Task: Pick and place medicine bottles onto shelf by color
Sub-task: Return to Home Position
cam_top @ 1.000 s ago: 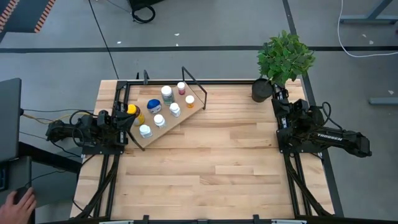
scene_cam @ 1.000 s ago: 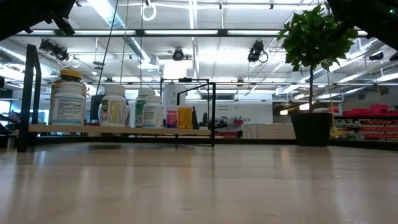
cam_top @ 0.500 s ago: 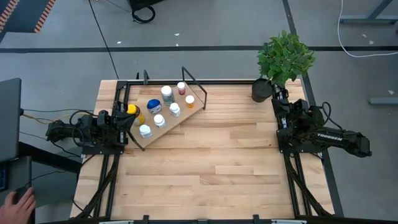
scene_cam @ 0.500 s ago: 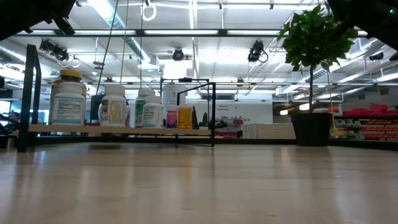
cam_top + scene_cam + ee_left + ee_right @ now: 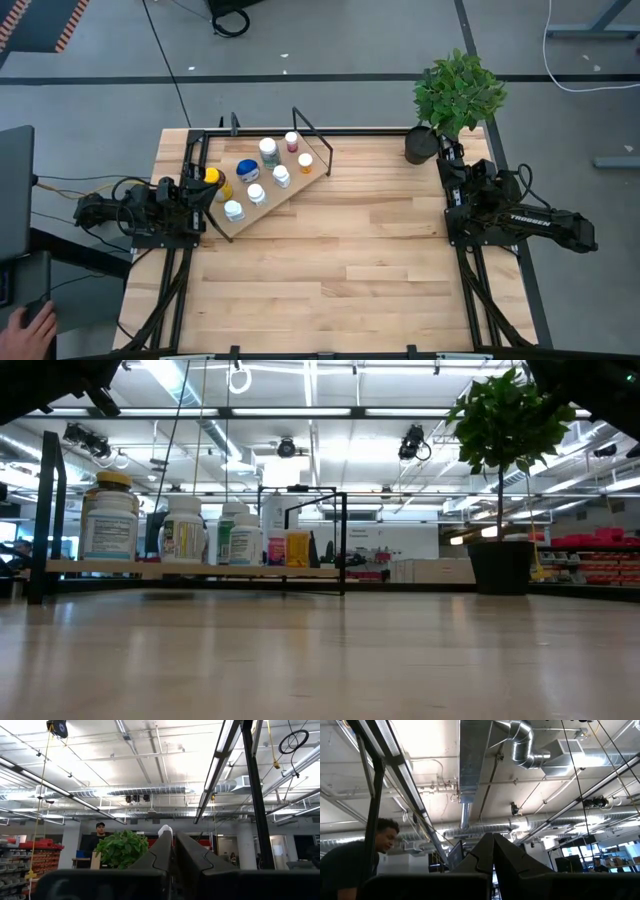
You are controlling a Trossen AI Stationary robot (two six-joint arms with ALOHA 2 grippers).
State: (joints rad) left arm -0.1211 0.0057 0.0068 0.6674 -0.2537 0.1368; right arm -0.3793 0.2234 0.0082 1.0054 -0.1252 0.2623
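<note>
The shelf (image 5: 283, 196), a light-wood board in a black wire frame, lies slantwise at the table's far left. Several medicine bottles stand on it: a yellow-capped amber one (image 5: 212, 178), a blue one (image 5: 247, 170), an orange one (image 5: 305, 162) and white-capped ones (image 5: 256, 194). In the low view they stand upright on the board (image 5: 200, 571). My left gripper (image 5: 173, 845) is shut and empty, tipped upward beside the shelf's left end (image 5: 200, 192). My right gripper (image 5: 493, 845) is shut and empty at the table's right edge (image 5: 447, 165), also tipped upward.
A potted plant (image 5: 455, 95) in a black pot (image 5: 420, 145) stands at the far right corner, close to my right arm. Bare wooden tabletop (image 5: 340, 260) spreads across the middle and near side. A person's hand (image 5: 35, 325) shows off the table's near left.
</note>
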